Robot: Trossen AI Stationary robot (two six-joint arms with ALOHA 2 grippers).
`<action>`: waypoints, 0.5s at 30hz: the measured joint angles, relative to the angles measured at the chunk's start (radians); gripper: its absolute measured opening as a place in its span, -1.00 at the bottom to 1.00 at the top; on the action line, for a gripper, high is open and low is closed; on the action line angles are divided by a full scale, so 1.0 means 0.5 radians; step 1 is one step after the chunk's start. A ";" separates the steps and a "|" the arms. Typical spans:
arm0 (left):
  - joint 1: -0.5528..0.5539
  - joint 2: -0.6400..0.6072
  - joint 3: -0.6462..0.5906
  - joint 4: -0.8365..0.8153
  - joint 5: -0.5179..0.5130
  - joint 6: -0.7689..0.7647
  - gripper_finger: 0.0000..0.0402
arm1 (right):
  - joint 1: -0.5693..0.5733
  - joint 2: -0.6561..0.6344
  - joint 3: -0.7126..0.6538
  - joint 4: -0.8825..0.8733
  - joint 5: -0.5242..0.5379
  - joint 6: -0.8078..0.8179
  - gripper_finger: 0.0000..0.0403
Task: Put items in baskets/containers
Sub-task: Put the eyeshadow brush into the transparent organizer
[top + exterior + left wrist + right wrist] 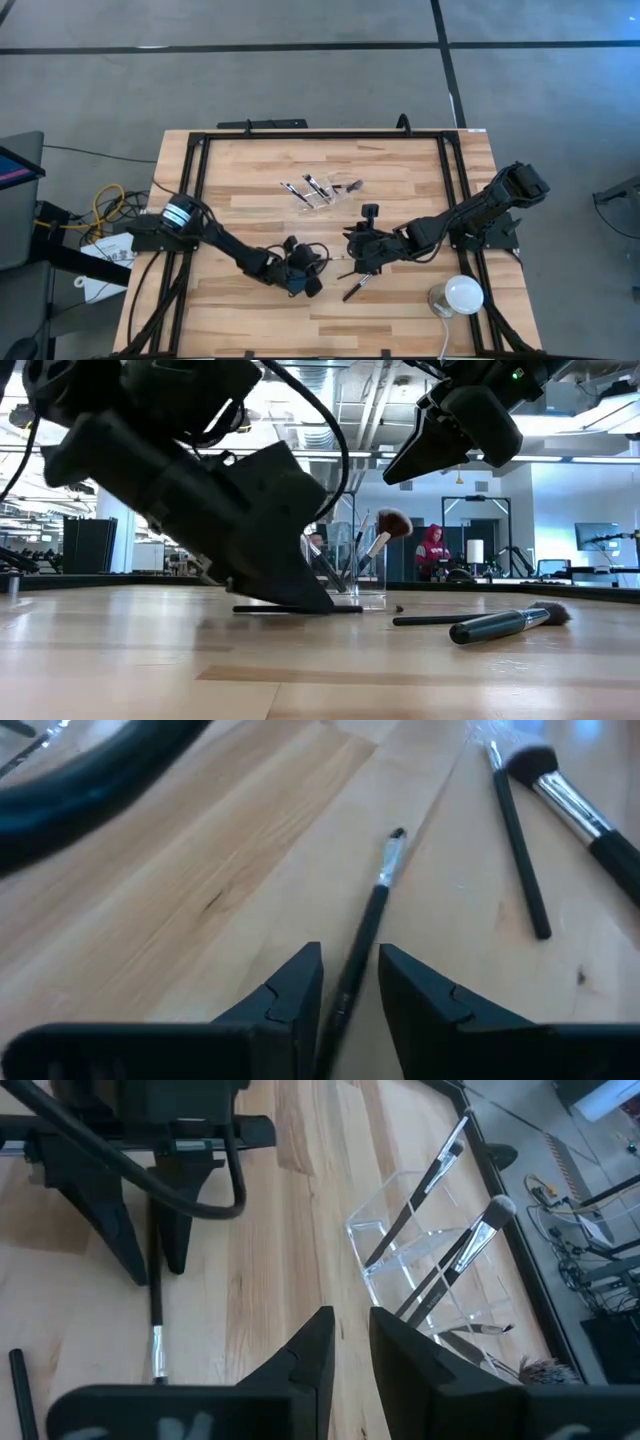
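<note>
Step in hand: pick-up of a slim eyeliner-type brush (pixel 372 915) by the left gripper (pixel 350 982); grasp not yet made.
Left gripper: down at the table, on the near side of the clear container (pixel 430 1265); fingers released, one on each side of the dark handle; a narrow gap shows either side.
Right gripper (pixel 350 1342): raised, near the clear container; empty, fingers almost together.
Clear container: holds several brushes, leaning upright.
Loose items: a thin dark stick-like brush (pixel 518 842) and a thick powder brush (pixel 580 810) lie well short of the container.
Next move: in my judgement, clench on the handle, lift, carry to the container; keep the brush level.
</note>
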 joint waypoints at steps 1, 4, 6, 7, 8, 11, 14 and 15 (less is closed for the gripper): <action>-0.004 0.030 0.002 0.005 -0.027 -0.002 -0.49 | 0.000 0.000 0.000 -0.001 0.000 0.000 -0.71; -0.012 0.083 0.004 0.011 -0.129 0.055 -0.50 | 0.000 0.000 0.000 0.000 -0.001 0.000 -0.71; -0.011 0.089 0.004 0.015 -0.114 0.227 -0.53 | 0.000 0.000 0.000 0.000 -0.003 0.001 -0.71; -0.008 0.091 0.006 0.023 -0.105 0.341 -0.56 | 0.000 0.000 0.000 0.000 -0.008 0.000 -0.71; -0.005 0.092 0.006 0.025 -0.094 0.432 -0.60 | 0.000 0.000 0.000 0.000 -0.021 0.000 -0.71; 0.018 0.092 0.002 0.032 -0.038 0.558 -0.76 | 0.001 0.000 0.000 0.000 -0.036 0.017 -0.71; 0.092 0.081 -0.043 0.110 0.141 0.518 -0.93 | 0.002 0.000 0.000 0.017 -0.105 0.153 -0.71; 0.113 0.081 -0.070 0.172 0.186 0.492 -0.93 | 0.002 0.000 0.000 0.024 -0.144 0.215 -0.71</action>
